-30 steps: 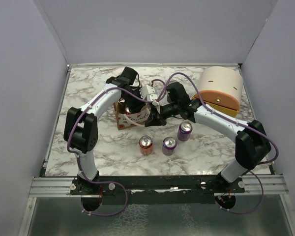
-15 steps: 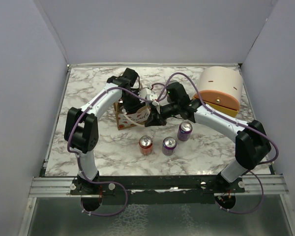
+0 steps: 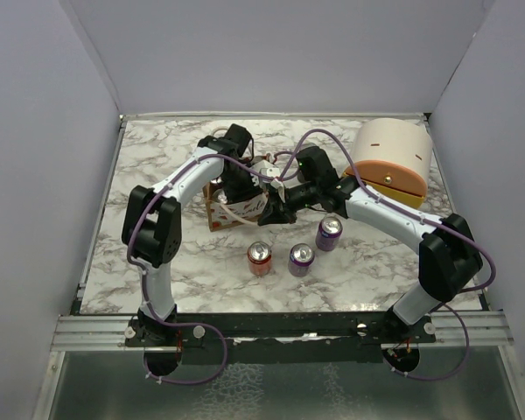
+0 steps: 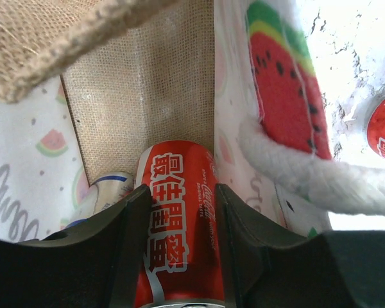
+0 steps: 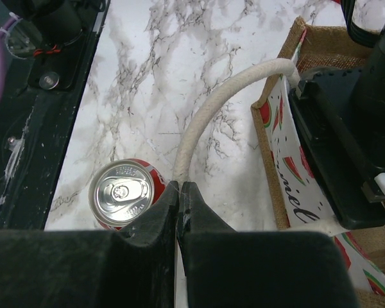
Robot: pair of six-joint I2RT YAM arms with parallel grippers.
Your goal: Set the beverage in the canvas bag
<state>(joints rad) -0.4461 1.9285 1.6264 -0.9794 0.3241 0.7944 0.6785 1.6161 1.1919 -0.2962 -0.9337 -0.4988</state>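
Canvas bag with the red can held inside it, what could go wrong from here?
The red can in the left hand sits beside a second can inside the canvas bag; it may land on that and tip. The right hand pinches only the rope handle, so the bag might lift or topple when the left hand withdraws.

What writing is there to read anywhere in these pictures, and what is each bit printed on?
"Coca-Cola", small white script, on the red can held by the left gripper inside the canvas bag.
Four large white Chinese characters on that can; I cannot transcribe them surely.
Cursive word on the bag's white panel: partly hidden, unreadable.
Three cans outside the bag: too small.
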